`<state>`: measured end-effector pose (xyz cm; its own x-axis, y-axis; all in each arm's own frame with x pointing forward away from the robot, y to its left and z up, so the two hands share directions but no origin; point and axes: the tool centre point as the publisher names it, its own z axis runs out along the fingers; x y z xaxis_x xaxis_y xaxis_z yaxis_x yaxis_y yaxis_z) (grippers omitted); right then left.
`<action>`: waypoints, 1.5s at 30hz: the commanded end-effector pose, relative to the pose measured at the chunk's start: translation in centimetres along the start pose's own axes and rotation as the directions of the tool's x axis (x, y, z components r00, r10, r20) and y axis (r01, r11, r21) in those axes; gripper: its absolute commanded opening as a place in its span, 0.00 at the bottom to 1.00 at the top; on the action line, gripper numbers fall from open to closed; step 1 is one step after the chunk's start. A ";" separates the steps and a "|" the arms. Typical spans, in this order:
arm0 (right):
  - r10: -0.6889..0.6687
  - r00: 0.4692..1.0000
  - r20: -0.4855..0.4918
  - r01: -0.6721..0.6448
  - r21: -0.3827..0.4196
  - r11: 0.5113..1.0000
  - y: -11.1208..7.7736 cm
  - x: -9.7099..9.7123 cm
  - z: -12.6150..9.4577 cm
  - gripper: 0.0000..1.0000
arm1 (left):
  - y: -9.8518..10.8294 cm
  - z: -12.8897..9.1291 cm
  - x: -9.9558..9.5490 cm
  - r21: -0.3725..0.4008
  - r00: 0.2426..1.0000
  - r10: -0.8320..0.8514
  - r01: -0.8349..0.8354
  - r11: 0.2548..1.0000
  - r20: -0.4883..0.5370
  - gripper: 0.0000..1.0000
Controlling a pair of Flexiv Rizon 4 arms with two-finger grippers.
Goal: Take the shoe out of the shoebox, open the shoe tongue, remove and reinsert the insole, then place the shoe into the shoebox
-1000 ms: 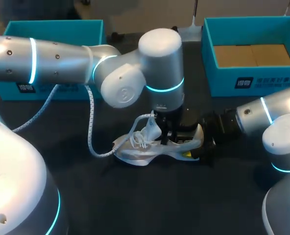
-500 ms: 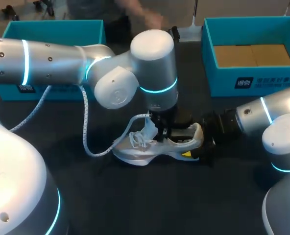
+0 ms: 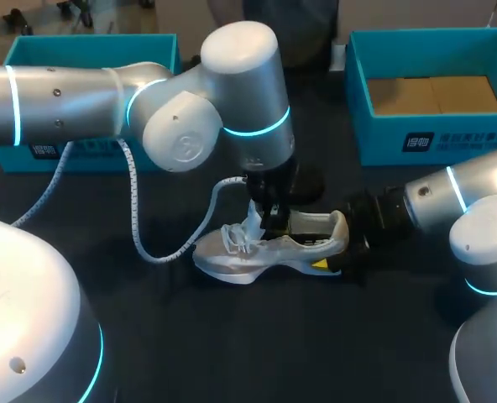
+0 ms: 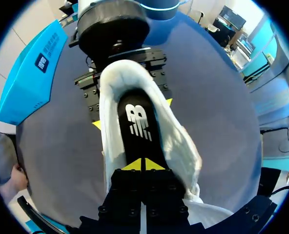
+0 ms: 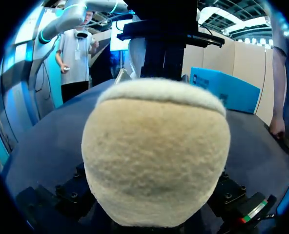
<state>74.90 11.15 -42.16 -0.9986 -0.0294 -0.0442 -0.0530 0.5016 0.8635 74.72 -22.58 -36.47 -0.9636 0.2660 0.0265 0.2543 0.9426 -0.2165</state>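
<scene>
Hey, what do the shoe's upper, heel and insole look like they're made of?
The shoe upper looks like matte white fabric, maybe mesh. Its heel seems fuzzy cream suede or fleece: fibres show. The insole appears smooth black fabric-topped foam with a white print, though that's uncertain.

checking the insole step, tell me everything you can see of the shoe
The shoe is a white, fabric-looking low sneaker with white laces, upright on the dark table, toe toward my left. Its tongue looks lifted; a black insole with a white logo lies inside. The right gripper clamps the heel from both sides; the left gripper, tips together, sits over the insole.
</scene>
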 end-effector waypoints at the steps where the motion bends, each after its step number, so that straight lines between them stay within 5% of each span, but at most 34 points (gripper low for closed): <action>1: 0.000 1.000 0.001 0.000 0.003 1.000 -0.2 0.0 0.3 0.00 | -0.4 0.4 0.0 0.026 1.000 0.016 -0.016 1.000 -0.020 0.00; 9: 0.000 1.000 0.001 0.000 0.003 1.000 -0.2 0.0 0.3 0.00 | -2.2 1.8 0.7 0.054 0.998 0.032 -0.029 0.998 -0.048 0.00; 12: 0.000 1.000 0.001 0.000 0.003 1.000 -0.2 0.0 0.3 0.00 | -2.7 2.5 0.9 0.059 0.998 0.034 -0.031 0.998 -0.058 0.28; 15: 0.000 1.000 0.001 0.000 0.003 1.000 -0.2 0.0 0.3 0.00 | -2.9 3.1 1.3 0.059 0.997 0.038 -0.034 0.998 -0.068 0.42; 32: 0.000 1.000 0.001 0.000 0.003 1.000 -0.2 0.0 0.3 0.00 | -2.1 5.9 0.7 0.027 0.999 0.018 -0.017 0.999 -0.033 0.56; 36: 0.000 1.000 0.001 0.000 0.003 1.000 -0.2 0.0 0.3 0.00 | -1.9 6.8 0.1 0.016 1.000 0.018 -0.018 1.000 -0.003 0.76; 40: 0.000 1.000 0.001 0.000 0.003 1.000 -0.2 0.0 0.3 0.00 | -1.6 7.8 -0.6 -0.009 1.000 0.019 -0.019 1.000 0.012 0.68; 41: 0.000 1.000 0.001 0.000 0.003 1.000 -0.2 0.0 0.3 0.00 | -1.5 8.1 -0.8 -0.011 1.000 0.017 -0.017 1.000 0.013 0.50; 43: 0.000 1.000 0.001 0.000 0.003 1.000 -0.2 0.0 0.3 0.00 | -1.3 8.4 -1.0 -0.014 1.000 0.014 -0.014 1.000 0.016 0.40; 45: 0.000 1.000 0.001 0.000 0.003 1.000 -0.2 0.0 0.3 0.00 | -1.1 8.6 -1.3 -0.020 1.000 0.010 -0.010 1.000 0.022 0.11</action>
<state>74.93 11.14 -42.31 -0.9986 -0.0289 -0.0447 -0.0532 0.5020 0.8632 74.11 -25.13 -41.10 -0.9616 0.2743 0.0062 0.2674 0.9420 -0.2030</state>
